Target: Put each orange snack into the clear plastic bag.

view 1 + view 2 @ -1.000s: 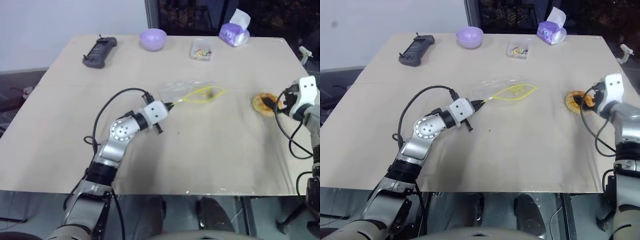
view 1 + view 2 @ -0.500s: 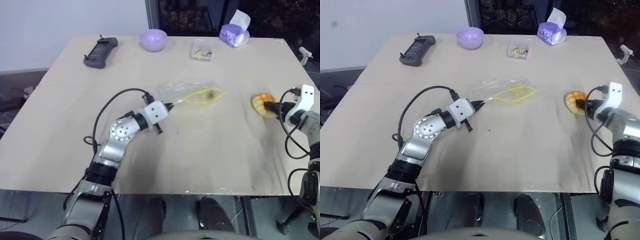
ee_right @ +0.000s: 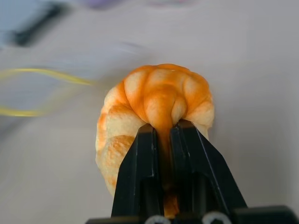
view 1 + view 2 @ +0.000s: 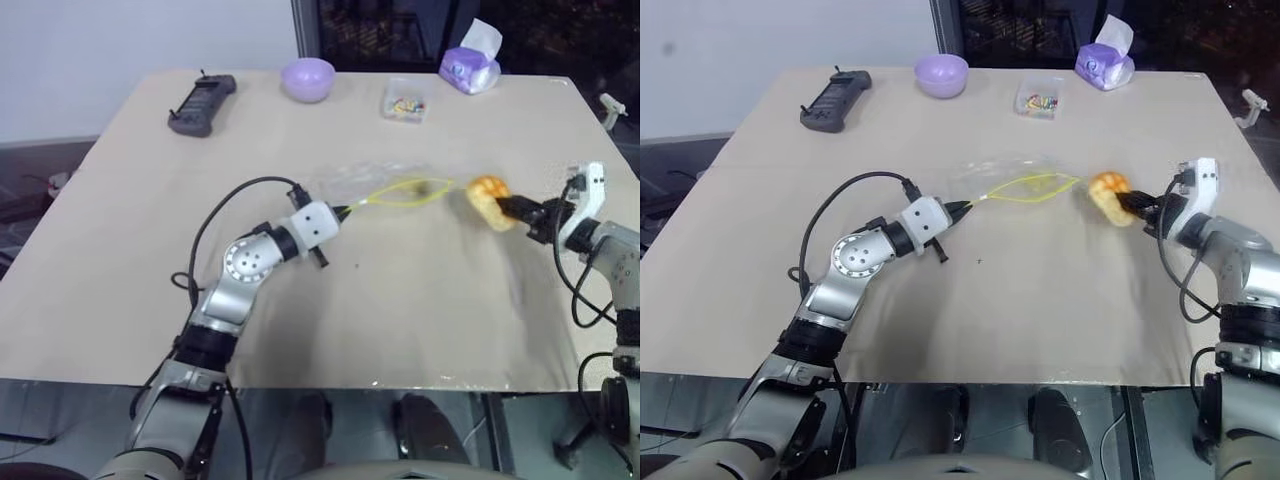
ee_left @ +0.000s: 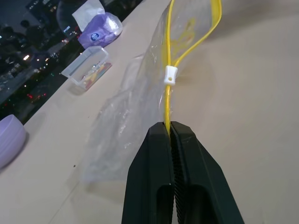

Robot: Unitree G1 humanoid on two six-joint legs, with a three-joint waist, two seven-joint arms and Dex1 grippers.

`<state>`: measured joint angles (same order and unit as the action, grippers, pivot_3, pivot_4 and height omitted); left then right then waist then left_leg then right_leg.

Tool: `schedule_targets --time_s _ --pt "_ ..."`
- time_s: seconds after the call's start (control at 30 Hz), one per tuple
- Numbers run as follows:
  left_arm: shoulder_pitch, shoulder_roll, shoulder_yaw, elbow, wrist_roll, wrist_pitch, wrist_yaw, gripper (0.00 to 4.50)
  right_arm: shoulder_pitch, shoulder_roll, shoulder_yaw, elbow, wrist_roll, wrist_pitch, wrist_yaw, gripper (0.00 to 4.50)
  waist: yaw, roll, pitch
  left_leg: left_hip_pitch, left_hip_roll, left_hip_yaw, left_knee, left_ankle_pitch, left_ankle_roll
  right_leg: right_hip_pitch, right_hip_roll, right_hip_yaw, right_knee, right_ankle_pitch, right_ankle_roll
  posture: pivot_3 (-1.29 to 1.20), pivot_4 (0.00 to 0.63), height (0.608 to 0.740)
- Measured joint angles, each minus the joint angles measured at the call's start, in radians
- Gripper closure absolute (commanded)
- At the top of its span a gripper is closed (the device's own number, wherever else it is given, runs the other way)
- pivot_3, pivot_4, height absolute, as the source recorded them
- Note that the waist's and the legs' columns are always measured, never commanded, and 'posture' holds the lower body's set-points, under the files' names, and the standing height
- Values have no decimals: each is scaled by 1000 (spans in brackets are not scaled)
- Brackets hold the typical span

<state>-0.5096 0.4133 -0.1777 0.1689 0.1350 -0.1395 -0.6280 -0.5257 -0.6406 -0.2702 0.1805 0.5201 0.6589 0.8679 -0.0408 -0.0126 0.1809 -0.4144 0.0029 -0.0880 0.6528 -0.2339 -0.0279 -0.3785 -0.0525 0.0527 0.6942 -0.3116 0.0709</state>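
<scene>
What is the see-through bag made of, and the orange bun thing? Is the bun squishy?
The clear plastic bag looks like thin, glossy plastic film: it wrinkles and shines, with a stiffer yellow zip strip along its mouth. The orange snack looks like soft baked bread with a matte golden crust; it seems squishy, since it bulges where the right gripper pinches it.

Quick count of what's on the table (image 4: 130, 250): one orange snack (image 4: 487, 200), just off the open yellow mouth of the one clear plastic bag (image 4: 375, 182). Taking that bag as the landmark, beyond it along the far edge there's one purple bowl (image 4: 306, 78), one small clear box of colourful bits (image 4: 403, 101), and one purple tissue pack (image 4: 468, 68). Far-left of the bag sits one black handheld controller (image 4: 200, 103). Two robot arms, so two grippers total.
</scene>
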Motion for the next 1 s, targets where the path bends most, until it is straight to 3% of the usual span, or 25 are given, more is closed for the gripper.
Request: schedule_targets --time_s 0.1,0.33,0.8,1.0 --pt "0 0 -2 0 2 -1 0 4500 7 0 40 -109 49 40 49 4468 0 0 0 0 0 0 0 0 0 0 0 0 1 0 0 0 150 740" --pt "-7 -5 -19 0 10 0 2 4500 0 7 137 -143 57 37 100 4468 0 0 0 0 0 0 0 0 0 0 0 0 0 0 0 0 150 740" --pt "-4 -5 -20 0 21 -1 13 4500 16 -80 34 -201 183 10 228 4468 3 0 0 0 0 -1 0 0 0 0 0 0 0 0 0 0 150 740" --pt "-5 -10 -26 0 21 -2 13 4500 22 -93 148 -215 91 -1 210 4468 0 0 0 1 0 0 0 0 0 0 0 0 1 0 0 0 150 740"
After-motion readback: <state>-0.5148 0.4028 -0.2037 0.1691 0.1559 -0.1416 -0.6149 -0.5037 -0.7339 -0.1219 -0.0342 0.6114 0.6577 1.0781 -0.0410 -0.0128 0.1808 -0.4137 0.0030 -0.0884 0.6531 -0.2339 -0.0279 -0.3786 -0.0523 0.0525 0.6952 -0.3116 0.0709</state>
